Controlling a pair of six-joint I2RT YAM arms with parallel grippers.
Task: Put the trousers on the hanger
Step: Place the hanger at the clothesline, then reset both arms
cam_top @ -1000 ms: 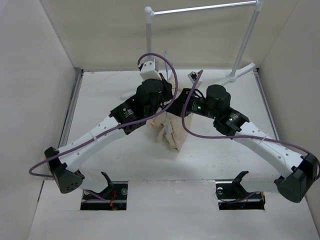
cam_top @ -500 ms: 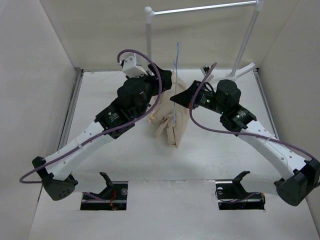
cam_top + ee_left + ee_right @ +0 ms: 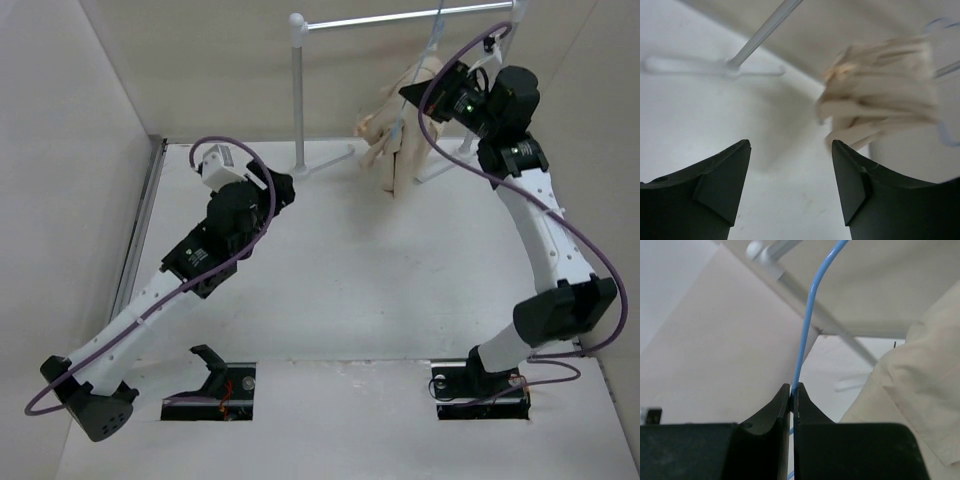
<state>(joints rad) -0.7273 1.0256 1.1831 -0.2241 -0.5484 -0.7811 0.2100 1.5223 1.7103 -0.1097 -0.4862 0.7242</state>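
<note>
**A:** Between the right fingers (image 3: 772, 412), what is held?

**B:** The hanger (image 3: 807, 315). They are pinched tight on its thin blue wire. The wire runs up and out of the wrist view, so the hook is cut off there.

**A:** And the trousers (image 3: 912, 390)?

**B:** Just right of those fingers is a beige fold filling that side, with the rest out of frame. From above they hang bunched just beside the right fingers, up near the rail of the rack (image 3: 400, 17). I cannot tell whether the hook touches the rail. Nor can I tell whether the lowest fold clears the worktop (image 3: 350, 290).

**A:** The left fingers (image 3: 720, 182)?

**B:** Spread wide, with nothing between them. Well beyond them the trousers are only a blur, with a faint loop of the hanger at the frame's edge. The rack's foot lies ahead and to their left.
</note>
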